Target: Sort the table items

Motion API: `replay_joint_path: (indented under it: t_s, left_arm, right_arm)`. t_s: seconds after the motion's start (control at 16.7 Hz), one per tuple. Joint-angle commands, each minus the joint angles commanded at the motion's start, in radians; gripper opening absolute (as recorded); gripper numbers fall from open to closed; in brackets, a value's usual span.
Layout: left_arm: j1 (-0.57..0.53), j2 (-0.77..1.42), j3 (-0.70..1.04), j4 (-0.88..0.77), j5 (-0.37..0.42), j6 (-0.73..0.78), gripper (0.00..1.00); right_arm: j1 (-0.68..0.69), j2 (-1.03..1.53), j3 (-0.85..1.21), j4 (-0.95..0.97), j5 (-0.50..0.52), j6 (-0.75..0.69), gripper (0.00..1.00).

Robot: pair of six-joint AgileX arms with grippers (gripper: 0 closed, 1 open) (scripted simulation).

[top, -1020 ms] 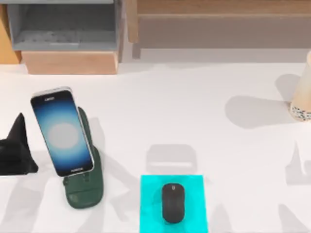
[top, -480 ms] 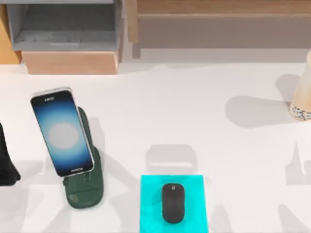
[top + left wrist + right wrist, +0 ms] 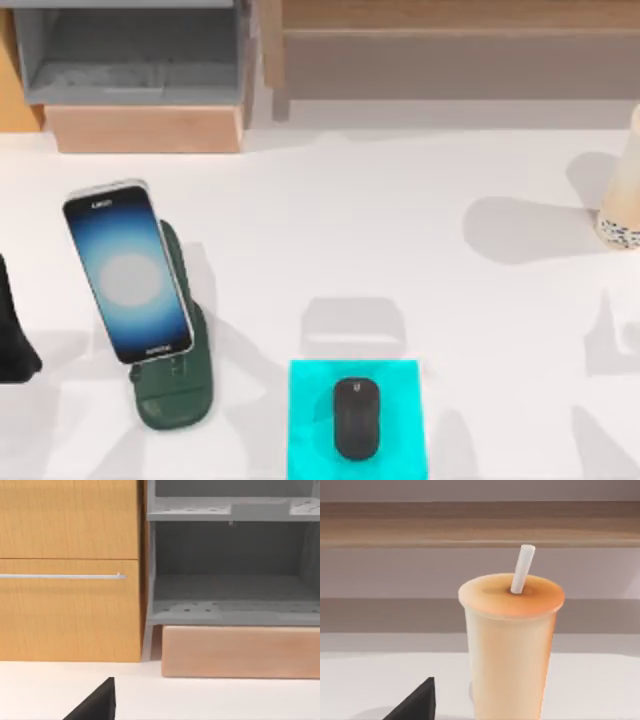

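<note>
Mouse: small black oval computer mouse [image 3: 356, 419] lies on a bright blue square mat [image 3: 310, 400] at the near edge of the white table [image 3: 380, 220].
Phone: slim smartphone with a glowing blue-white screen [image 3: 127, 270] leans tilted on a dark green stand [image 3: 178, 395], on the table's left side.
Cup: cream tapered cup with a dark-speckled base [image 3: 622, 200] stands upright at the right edge, well apart from the mouse; up close it has an orange top and a white straw [image 3: 521, 568].
Left gripper: black shape [image 3: 12, 330] at the left edge, beside the phone; I cannot tell how its fingers stand.
Back: wooden cabinet [image 3: 70, 570] and grey shelf [image 3: 230, 575].
</note>
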State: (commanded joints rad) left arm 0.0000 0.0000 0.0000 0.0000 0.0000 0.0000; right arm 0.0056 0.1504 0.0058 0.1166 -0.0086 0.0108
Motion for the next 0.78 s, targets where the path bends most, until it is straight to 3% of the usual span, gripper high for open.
replay_joint_path:
  t_s: [0.78]
  left_arm:
    - [0.000, 0.000, 0.000, 0.000, 0.000, 0.000, 1.00]
  right_arm:
    - [0.026, 1.088, 0.119, 0.812, 0.043, 0.024, 1.00]
